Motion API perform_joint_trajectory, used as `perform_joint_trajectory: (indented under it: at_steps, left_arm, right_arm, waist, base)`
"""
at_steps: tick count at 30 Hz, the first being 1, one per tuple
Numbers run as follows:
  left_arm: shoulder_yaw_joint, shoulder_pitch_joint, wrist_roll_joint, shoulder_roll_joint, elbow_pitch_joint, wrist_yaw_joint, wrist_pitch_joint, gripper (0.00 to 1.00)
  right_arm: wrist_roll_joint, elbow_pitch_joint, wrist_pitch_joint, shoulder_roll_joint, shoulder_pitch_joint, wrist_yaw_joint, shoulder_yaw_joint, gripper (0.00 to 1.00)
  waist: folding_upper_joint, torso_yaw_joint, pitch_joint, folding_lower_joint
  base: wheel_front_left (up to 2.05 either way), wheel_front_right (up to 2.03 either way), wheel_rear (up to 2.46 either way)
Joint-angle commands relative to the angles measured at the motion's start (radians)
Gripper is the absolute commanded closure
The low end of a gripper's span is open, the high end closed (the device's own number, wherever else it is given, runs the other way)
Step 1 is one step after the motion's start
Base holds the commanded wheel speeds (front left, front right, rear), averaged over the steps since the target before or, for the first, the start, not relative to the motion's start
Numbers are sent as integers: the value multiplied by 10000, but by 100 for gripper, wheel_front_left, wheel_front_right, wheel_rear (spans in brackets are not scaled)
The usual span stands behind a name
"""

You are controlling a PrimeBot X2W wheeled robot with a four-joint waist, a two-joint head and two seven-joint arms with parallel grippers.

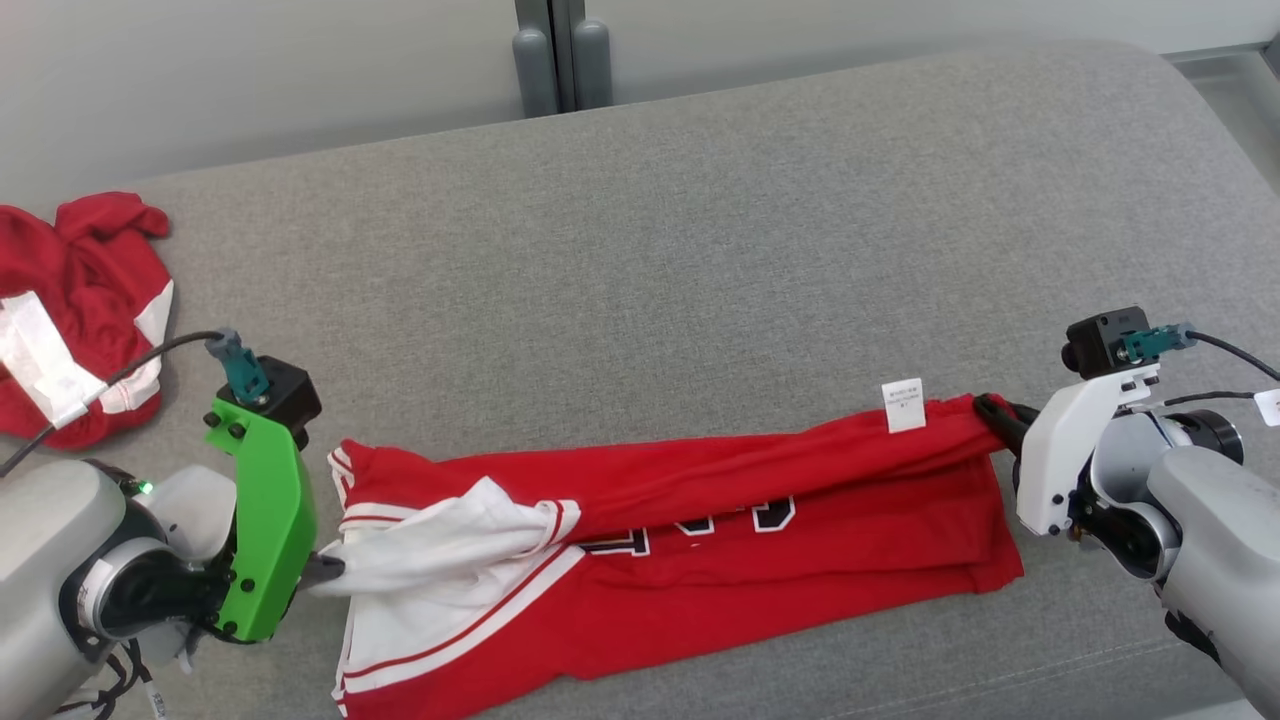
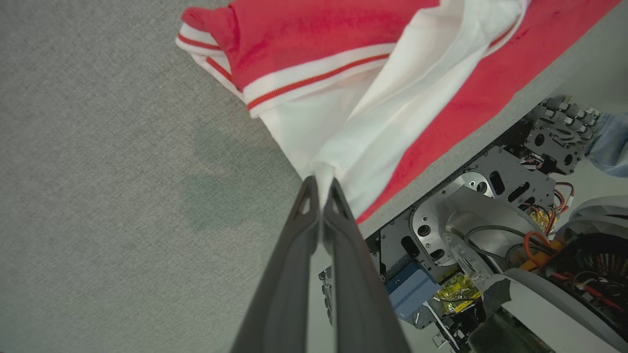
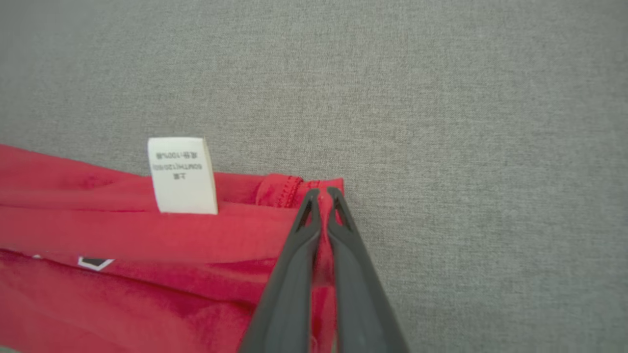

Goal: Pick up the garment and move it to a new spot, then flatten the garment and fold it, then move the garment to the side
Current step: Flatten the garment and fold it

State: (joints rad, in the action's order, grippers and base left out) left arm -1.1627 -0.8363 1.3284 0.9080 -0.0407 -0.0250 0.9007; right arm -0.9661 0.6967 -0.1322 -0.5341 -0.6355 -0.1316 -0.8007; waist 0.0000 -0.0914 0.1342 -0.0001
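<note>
A red garment (image 1: 760,540) with white trim and dark lettering lies stretched lengthwise along the front half of the grey cushion (image 1: 700,250), its lower hem close to the cushion's front edge. It is bunched into long folds rather than flat, and a white panel is pulled out into a peak at its end nearer the cushion's left side.

The left gripper (image 1: 325,572), on its green bracket, has its jaws closed on the tip of that white panel. In the left wrist view the two dark fingers (image 2: 294,255) meet on a pinch of white cloth at the left gripper (image 2: 321,189), with the garment (image 2: 319,29) fanning out beyond them and the robot's base (image 2: 490,235) showing past the cushion's front edge.

Toward the cushion's right side, the right gripper (image 1: 990,410) is clamped on the garment's upper corner. The right wrist view shows the right gripper (image 3: 321,193) pressed together on the stitched red hem (image 3: 289,189). A white care label (image 1: 903,405) stands up from the fold just beside that grip.

At the cushion's far left end lies a second, crumpled red and white cloth (image 1: 80,300), well apart from the garment; the left wrist's black cable (image 1: 120,365) crosses over it. Two grey posts (image 1: 560,60) stand behind the cushion's back edge.
</note>
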Motion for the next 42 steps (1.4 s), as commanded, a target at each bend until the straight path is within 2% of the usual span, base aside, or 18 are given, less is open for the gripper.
perform_joint_trajectory:
  at_steps: [1,2,3,6,7,8,9,17,20,23,26,29,32,36,39,42]
  left_arm:
    - [-26,191,13,-19,-9,49,-53,100]
    - [-64,234,-43,-52,-18,50,-94,100]
    - [-112,286,-88,-98,-43,45,-123,100]
    - [-233,454,-60,-198,-152,-8,-110,100]
    - [-255,494,-62,-227,-180,-14,-130,59]
    - [-287,546,-33,-246,-205,-14,-92,8]
    - [-330,596,1,-249,-240,-16,-33,0]
    - [-65,632,108,-176,-147,-88,-513,0]
    - [239,509,-203,-58,53,-110,-1224,0]
    - [596,525,-809,73,247,105,-2463,0]
    - [1074,879,-1300,74,409,524,-4100,0]
    - [1464,1314,-2098,207,499,1164,-6008,0]
    - [1993,1899,-2543,16,321,1940,-8055,0]
    - [2874,3012,-2589,-229,21,3017,-10824,0]
    - [3589,3929,-2503,-605,3,3627,-11568,0]
    - [5091,4993,-2958,-1375,231,3791,-11674,0]
  right_arm:
    - [-77,-72,-83,-95,99,17,-70,100]
    - [-110,-83,-171,-112,97,17,-135,100]
    - [-145,-85,-267,-131,99,17,-206,93]
    - [-290,-126,-583,-153,165,17,-433,51]
    - [-313,-154,-671,-190,164,17,-515,3]
    - [-327,-173,-728,-220,150,17,-578,0]
    - [-337,-178,-737,-256,134,17,-638,0]
    - [-431,-332,-716,-720,174,17,-828,0]
    - [-514,-503,-294,-939,236,17,-567,0]
    - [-606,-721,615,-1023,393,16,-10,0]
    - [-624,-884,1910,-926,617,16,725,0]
    - [-721,-1129,3460,-624,1043,16,1698,0]
    - [-447,-1353,3919,-347,1473,16,2645,0]
    - [547,-2268,3968,330,2469,14,4563,0]
    - [1370,-3017,3970,895,3386,14,5646,0]
    - [2027,-3644,3974,1429,4217,14,6403,0]
  waist:
    - [0,-45,55,1]
    - [0,-63,77,1]
    - [0,-86,98,1]
    - [0,-142,101,1]
    - [0,-158,93,1]
    - [0,-170,80,1]
    - [0,-184,51,1]
    - [0,-147,-467,1]
    - [0,-101,-684,1]
    - [0,-59,-901,1]
    - [0,-29,-1094,1]
    - [0,3,-1202,1]
    - [0,56,-1238,1]
    - [0,125,-1314,1]
    - [0,210,-1353,1]
    - [0,318,-1355,1]
  base:
    - [0,0,0]
    - [0,0,0]
    - [0,0,0]
    - [0,0,0]
    - [0,0,0]
    - [0,0,0]
    - [0,0,0]
    - [0,0,0]
    - [0,0,0]
    - [0,0,0]
    - [0,0,0]
    - [0,0,0]
    - [0,0,0]
    - [0,0,0]
    - [0,0,0]
    - [0,0,0]
